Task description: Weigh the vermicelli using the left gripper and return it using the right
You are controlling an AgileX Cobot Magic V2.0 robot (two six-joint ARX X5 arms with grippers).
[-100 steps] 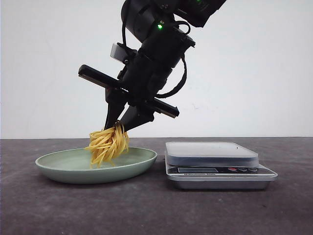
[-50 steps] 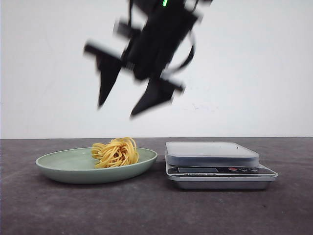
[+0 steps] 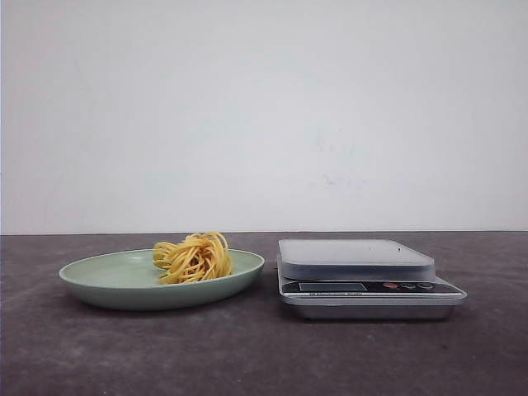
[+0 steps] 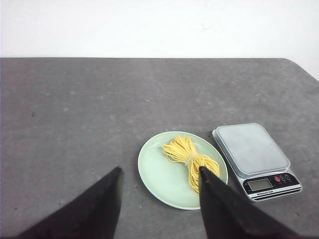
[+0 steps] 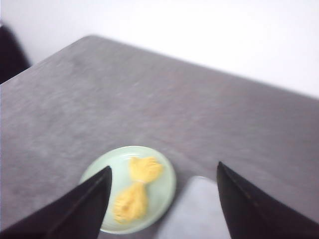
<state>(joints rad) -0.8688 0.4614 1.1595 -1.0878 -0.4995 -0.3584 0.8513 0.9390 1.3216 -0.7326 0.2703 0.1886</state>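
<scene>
The vermicelli [image 3: 194, 257], a yellow-orange noodle bundle tied at its middle, lies on the pale green plate [image 3: 107, 280] left of the silver scale [image 3: 363, 285], whose platform is bare. No gripper shows in the front view. In the left wrist view my left gripper [image 4: 159, 172] is open and empty, high above the plate [image 4: 159, 174], the vermicelli [image 4: 190, 159] and the scale [image 4: 251, 149]. In the blurred right wrist view my right gripper [image 5: 163, 172] is open and empty, high above the plate [image 5: 162, 191], the vermicelli [image 5: 137, 191] and the scale [image 5: 192, 216].
Dark grey table [image 3: 247, 355] with a white wall behind. The table's far edge and rounded far right corner [image 4: 294, 62] show in the left wrist view. A dark object [image 5: 10, 55] sits at the edge of the right wrist view.
The right gripper let the vermicelli drop onto the plate, opened, rose and left the front view. The vermicelli now rests still on the plate.
</scene>
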